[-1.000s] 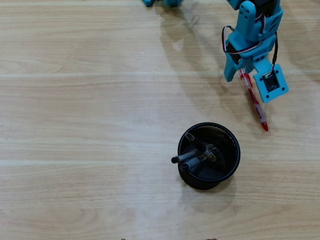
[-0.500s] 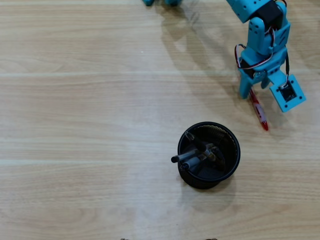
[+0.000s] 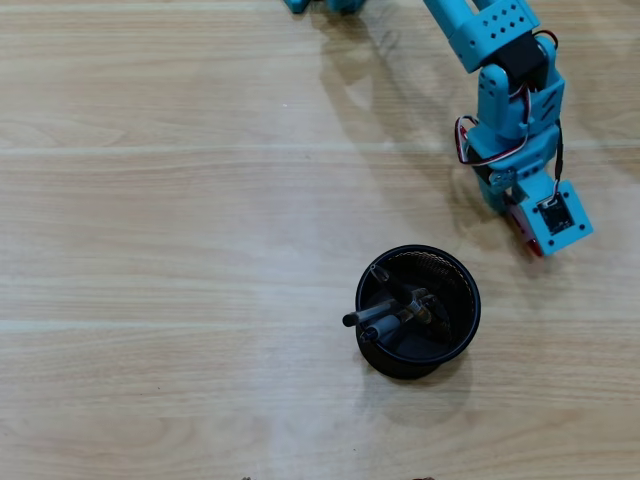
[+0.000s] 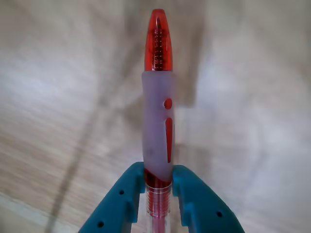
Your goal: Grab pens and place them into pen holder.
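Grip: my gripper (image 4: 159, 187) is closed on the red pen (image 4: 158, 102); in the wrist view a teal finger (image 4: 127, 194) sits on each side of the barrel, touching it just below the frosted sleeve.
Red pen: it runs straight away from me in the wrist view, red tip farthest out, blurred wood behind it. Whether it lies on the table or is lifted off it, I cannot tell.
From overhead: my gripper (image 3: 522, 222) and wrist camera cover the rear part of the pen; its pale sleeve and red (image 3: 537, 250) tip show along the camera's left edge.
Arm: my blue arm (image 3: 478, 35) comes in from the top edge and bends down toward the right side of the overhead view.
Holder: the black mesh holder (image 3: 463, 320) stands upright on the table (image 3: 160, 230), below and left of my gripper, near it but not touching.
Other pens: three dark-ended pens (image 3: 388, 311) lie slanted inside the holder, with two ends poking out over its left rim.
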Motion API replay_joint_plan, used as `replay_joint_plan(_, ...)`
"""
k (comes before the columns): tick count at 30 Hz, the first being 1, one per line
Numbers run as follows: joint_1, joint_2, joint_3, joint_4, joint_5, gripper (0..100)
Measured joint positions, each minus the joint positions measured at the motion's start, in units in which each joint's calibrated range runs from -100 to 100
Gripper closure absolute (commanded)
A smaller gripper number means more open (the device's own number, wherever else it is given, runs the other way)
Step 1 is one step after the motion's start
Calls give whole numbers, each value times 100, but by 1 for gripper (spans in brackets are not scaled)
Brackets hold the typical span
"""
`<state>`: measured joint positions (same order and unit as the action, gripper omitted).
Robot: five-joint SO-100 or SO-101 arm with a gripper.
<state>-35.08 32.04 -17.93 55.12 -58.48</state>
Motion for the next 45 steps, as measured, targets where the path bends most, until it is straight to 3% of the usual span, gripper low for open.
replay_joint_plan(4,371,-880,-761,-999,741,98)
replay_joint_plan(9,912,-1363,-1301,-4453,2008,98)
replay_joint_plan(11,1190,-1312,-1062,-5900,1914,98)
replay_joint_plan(14,1587,-1007,-478,-7218,1257,98)
replay_joint_plan(16,1714,-745,-195,-7442,918,98)
replay_joint_plan(20,1756,-398,-151,-7562,751,98)
replay_joint_plan(38,1992,59,682,-7614,709,98)
replay_joint_plan(43,2001,8,1222,-7623,709,87)
replay_joint_plan(45,2026,-135,1443,-7623,709,88)
